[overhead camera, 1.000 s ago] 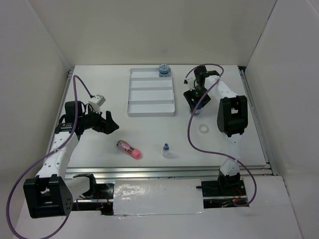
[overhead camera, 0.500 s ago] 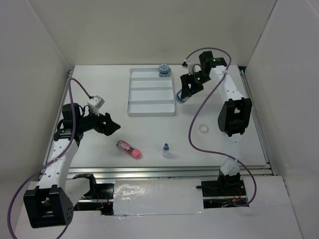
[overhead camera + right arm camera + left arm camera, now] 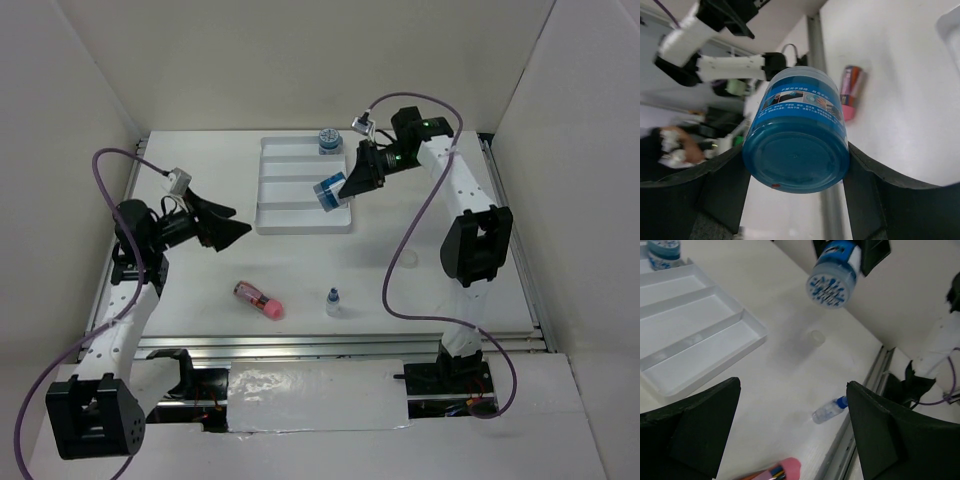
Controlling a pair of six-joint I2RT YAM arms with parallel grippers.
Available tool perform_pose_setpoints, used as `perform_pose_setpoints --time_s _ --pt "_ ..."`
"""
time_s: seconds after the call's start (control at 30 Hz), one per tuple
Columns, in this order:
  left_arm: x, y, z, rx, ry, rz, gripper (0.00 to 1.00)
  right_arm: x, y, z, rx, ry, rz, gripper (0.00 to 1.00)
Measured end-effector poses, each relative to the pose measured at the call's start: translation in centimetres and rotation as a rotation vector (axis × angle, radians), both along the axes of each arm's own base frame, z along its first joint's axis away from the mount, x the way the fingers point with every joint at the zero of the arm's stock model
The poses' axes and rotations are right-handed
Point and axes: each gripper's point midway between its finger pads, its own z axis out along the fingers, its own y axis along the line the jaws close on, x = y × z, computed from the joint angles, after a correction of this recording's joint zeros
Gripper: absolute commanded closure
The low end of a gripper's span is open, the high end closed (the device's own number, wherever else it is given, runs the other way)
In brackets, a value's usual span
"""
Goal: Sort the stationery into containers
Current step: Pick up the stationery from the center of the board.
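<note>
The white four-compartment tray (image 3: 290,212) lies at the far middle of the table. One blue pot (image 3: 329,141) stands in its far compartment. My right gripper (image 3: 345,184) is shut on the second blue pot (image 3: 329,190) and holds it tilted in the air over the tray's right edge. The pot fills the right wrist view (image 3: 797,130). My left gripper (image 3: 228,226) is open and empty, raised left of the tray. The pink tube (image 3: 258,299) and the small blue-capped bottle (image 3: 332,301) lie near the front. The white ring (image 3: 816,337) lies right of the tray.
A purple cable (image 3: 392,270) from the right arm loops down over the table right of the tray. White walls enclose the table on three sides. A metal rail (image 3: 340,343) runs along the front edge.
My right gripper has lifted the blue pot off the table right of the tray and carried it left over the tray's right edge. My left arm has moved slightly toward the tray and raised its gripper.
</note>
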Motion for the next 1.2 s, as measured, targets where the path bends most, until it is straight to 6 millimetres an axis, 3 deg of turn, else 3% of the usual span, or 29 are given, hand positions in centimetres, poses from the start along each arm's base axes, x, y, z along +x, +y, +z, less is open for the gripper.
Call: perform_pose_setpoints --time_s 0.1,0.27,0.43,0.73,1.2 --pt "-0.5 -1.3 1.6 -0.060 -0.013 -0.025 0.01 -1.0 1.0 -0.2 0.015 0.121 0.014 0.79" --pt "-2.1 -3.6 3.8 -0.026 -0.139 -0.050 0.01 -2.4 2.3 0.7 0.032 0.180 0.051 0.86" --pt "-2.7 -4.4 4.8 0.036 -0.263 -0.029 0.01 -3.9 4.9 1.5 0.033 0.206 0.112 0.89" --pt "-3.2 -6.6 4.7 0.100 -0.361 -0.040 0.01 -5.5 8.0 4.9 0.068 0.187 0.173 0.90" --pt "-1.5 -6.7 2.8 0.201 -0.356 0.032 0.01 -7.3 10.0 5.9 0.103 0.197 0.213 0.91"
